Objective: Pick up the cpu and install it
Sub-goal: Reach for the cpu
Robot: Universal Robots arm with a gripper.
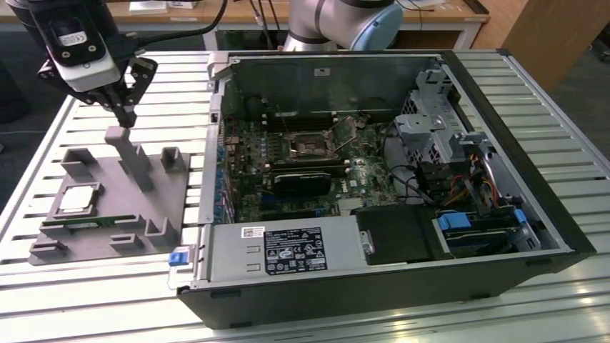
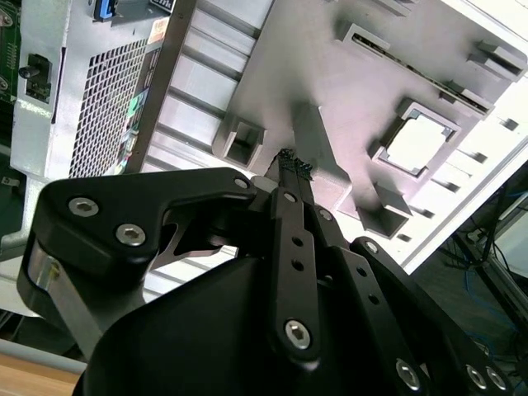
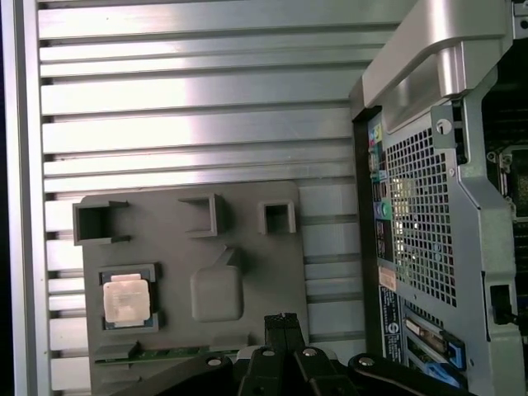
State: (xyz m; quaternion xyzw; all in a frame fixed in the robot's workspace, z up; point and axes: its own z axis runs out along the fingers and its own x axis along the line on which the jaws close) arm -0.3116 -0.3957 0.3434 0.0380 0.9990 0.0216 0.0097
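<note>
Two fingers (image 2: 290, 186) pressed together, empty: the gripper (image 1: 125, 121) hangs above the grey tray (image 1: 110, 193), whose pocket holds the cpu (image 1: 78, 199).

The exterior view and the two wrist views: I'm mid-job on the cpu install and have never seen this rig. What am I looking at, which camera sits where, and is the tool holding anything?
One robot arm works over a slatted metal table. The exterior view comes from a camera off the arm that takes in the whole scene. Both wrist views come from cameras riding near the arm's end, looking past its tool.

On the table sit a grey holder tray and an open computer case, with its motherboard exposed. The cpu, the small silvery square, lies in its pocket on the tray. A green memory stick lies along the tray's edge near it.

The tool is shut and holds nothing. It hovers just above the tray's tall post, apart from the cpu, which is not yet picked up.
</note>
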